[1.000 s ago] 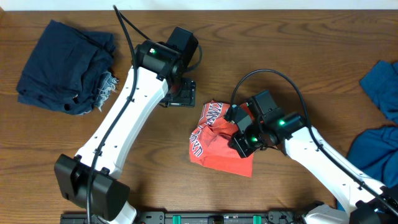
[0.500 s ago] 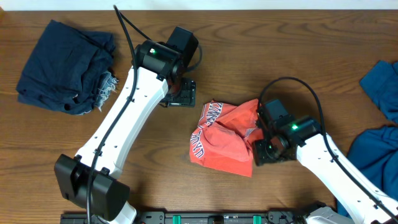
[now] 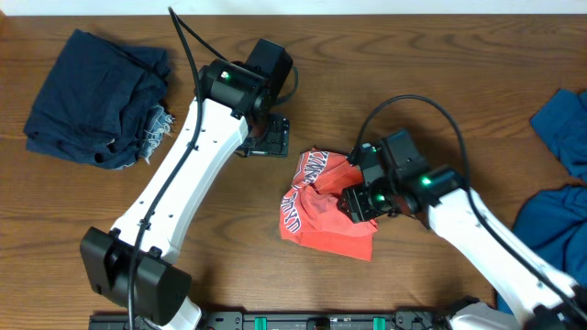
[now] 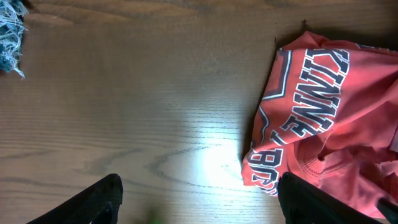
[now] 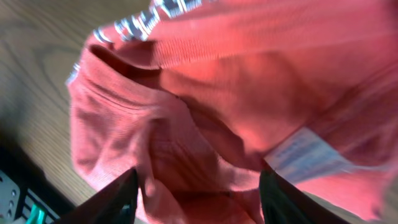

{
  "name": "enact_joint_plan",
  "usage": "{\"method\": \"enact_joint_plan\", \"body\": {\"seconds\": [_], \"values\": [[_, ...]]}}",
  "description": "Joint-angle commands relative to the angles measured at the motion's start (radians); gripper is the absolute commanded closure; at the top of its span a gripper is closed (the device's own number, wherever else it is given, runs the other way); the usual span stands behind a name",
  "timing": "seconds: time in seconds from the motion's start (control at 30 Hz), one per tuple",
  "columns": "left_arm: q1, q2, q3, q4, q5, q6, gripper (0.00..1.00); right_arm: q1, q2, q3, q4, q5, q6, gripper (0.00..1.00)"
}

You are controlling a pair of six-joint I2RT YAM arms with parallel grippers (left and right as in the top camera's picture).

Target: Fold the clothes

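Right gripper (image 3: 359, 203): fingers spread wide, nothing clamped. In the right wrist view both fingertips (image 5: 121, 198) stand at either side of a rumpled mound of red shirt (image 5: 236, 93). The fabric fills the gap between them and a white label shows near the right finger. Cannot tell whether the pads touch the cloth.

From overhead, the claw sits over the right part of the red shirt (image 3: 316, 215), hiding that edge. The rest of the garment spreads left and nearer from the claw. The shirt is bunched and unfolded, with lettering along its left border, and lies around mid-table (image 3: 413, 82).

Left gripper (image 3: 266, 139): jaws apart, holding nothing, over bare wood just beyond the shirt's far-left corner. In the left wrist view the shirt (image 4: 323, 124) lies right of the open fingers (image 4: 93, 200), with its printed letters showing.

Farther out:
- A dark navy garment pile (image 3: 92, 96) lies at the far left, well apart from the shirt. Its frayed pale threads (image 4: 9, 37) show in the left wrist view.
- Blue cloth (image 3: 555, 225) lies at the right edge.
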Motion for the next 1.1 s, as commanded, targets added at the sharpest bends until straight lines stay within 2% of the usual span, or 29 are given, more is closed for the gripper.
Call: {"method": "enact_joint_plan", "body": {"seconds": [0.0, 0.1, 0.13, 0.23, 0.27, 0.43, 0.63, 0.67, 0.7, 0.73, 0.77, 0.83, 0.97, 1.07], "values": [[0.004, -0.001, -0.008, 0.001, -0.013, 0.009, 0.19, 0.008, 0.074, 0.010, 0.005, -0.109, 0.005, 0.43], [0.004, -0.001, -0.008, 0.001, -0.013, 0.009, 0.20, 0.018, 0.101, 0.010, 0.012, -0.216, -0.048, 0.48], [0.004, -0.001, -0.008, 0.001, -0.013, 0.009, 0.20, 0.024, 0.102, 0.010, 0.014, -0.229, -0.055, 0.56], [0.004, -0.001, -0.008, 0.001, -0.013, 0.009, 0.20, 0.031, 0.093, 0.010, 0.009, -0.225, -0.077, 0.92], [0.004, -0.001, -0.008, 0.001, -0.013, 0.009, 0.20, 0.028, 0.085, 0.010, -0.002, -0.212, -0.076, 0.96], [0.004, -0.001, -0.008, 0.005, -0.013, 0.009, 0.20, 0.009, 0.016, 0.019, -0.161, -0.056, -0.063, 0.99], [0.004, -0.001, -0.008, 0.014, -0.013, 0.009, 0.19, -0.011, -0.091, 0.019, -0.422, 0.196, 0.085, 0.99], [0.004, -0.001, -0.008, 0.015, -0.013, 0.009, 0.19, -0.011, -0.095, 0.019, -0.448, 0.218, 0.111, 0.96], [0.004, -0.001, -0.008, 0.016, -0.013, 0.009, 0.20, -0.011, -0.096, 0.019, -0.476, 0.236, 0.142, 0.80], [0.004, -0.001, -0.008, 0.016, -0.013, 0.009, 0.20, -0.011, -0.095, 0.019, -0.496, 0.246, 0.161, 0.55], [0.004, -0.001, -0.008, 0.016, -0.013, 0.009, 0.19, -0.011, -0.094, 0.019, -0.503, 0.246, 0.175, 0.44], [0.004, -0.001, -0.008, 0.016, -0.013, 0.009, 0.20, -0.011, -0.094, 0.019, -0.488, 0.246, 0.176, 0.37], [0.004, -0.001, -0.008, 0.015, -0.012, 0.009, 0.19, -0.035, -0.094, 0.019, -0.396, 0.231, 0.172, 0.32], [0.003, -0.001, -0.008, 0.013, -0.007, 0.009, 0.20, -0.052, -0.094, 0.019, -0.304, 0.157, 0.138, 0.31]]}}
